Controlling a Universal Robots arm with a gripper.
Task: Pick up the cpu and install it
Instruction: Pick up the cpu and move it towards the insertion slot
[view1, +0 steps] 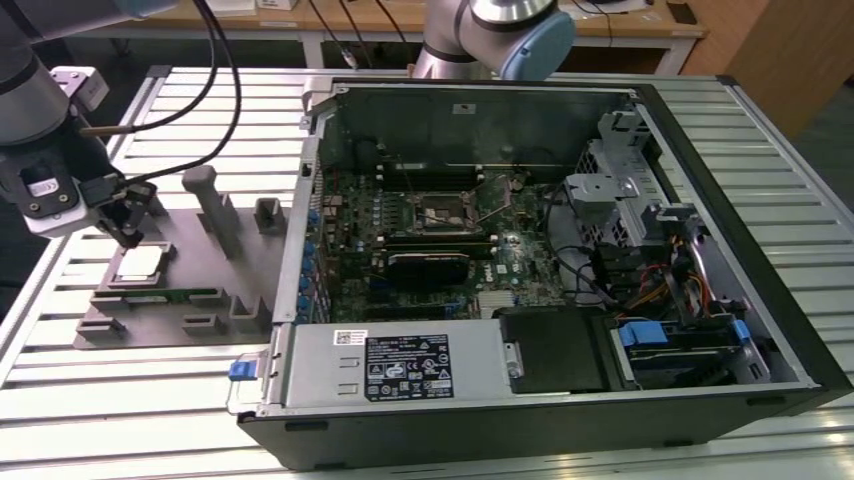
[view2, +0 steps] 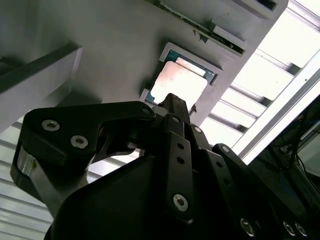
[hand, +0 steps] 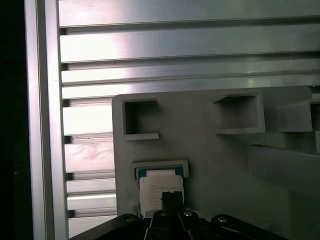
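Silvery flat square cpu chip (view1: 140, 262) lies in a grey plastic holder (view1: 187, 262). Just above the chip hangs the black end effector (view1: 130, 238), clenched on nothing.

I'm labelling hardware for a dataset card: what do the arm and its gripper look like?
The arm has silver-grey tubes and a pale blue joint cap. Black cables loop to its wrist. The gripper is matte black, built of flat linked plates with silver screw heads.

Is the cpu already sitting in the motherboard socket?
No, in the exterior view the cpu lies in its recess on the grey holder outside the computer case, with the gripper right by it.
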